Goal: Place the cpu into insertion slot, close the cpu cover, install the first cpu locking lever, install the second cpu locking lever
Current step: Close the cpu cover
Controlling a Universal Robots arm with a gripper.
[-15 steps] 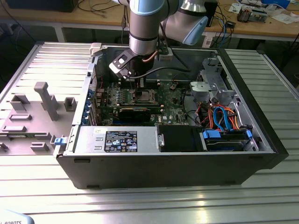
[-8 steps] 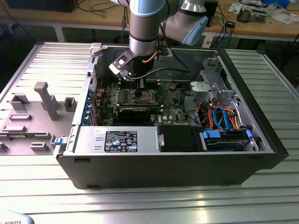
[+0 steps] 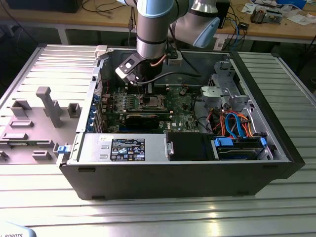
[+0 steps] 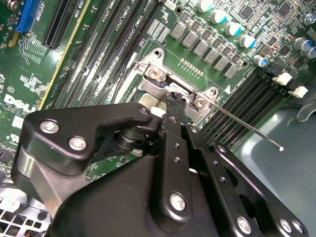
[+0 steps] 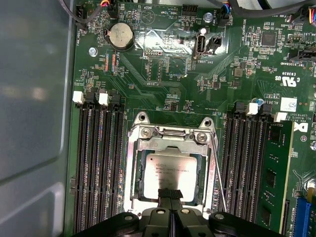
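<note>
The black end effector (image 5: pixel 170 196) has its fingers pressed together, tips over the edge of the silvery-grey square cpu (image 5: pixel 168 170). The cpu lies in the metal-rimmed insertion slot (image 3: pixel 155 101), upper centre of the exterior view, framed by the thin silvery cpu cover (image 5: pixel 132 173).

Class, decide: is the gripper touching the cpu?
Cannot tell: in the first wrist view the gripper overlaps the cpu, hiding any contact or gap.

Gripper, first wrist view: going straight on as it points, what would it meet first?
Likely the near edge of the silvery-grey square cpu, or the thin silvery metal cpu cover framing it; depth is unclear.
</note>
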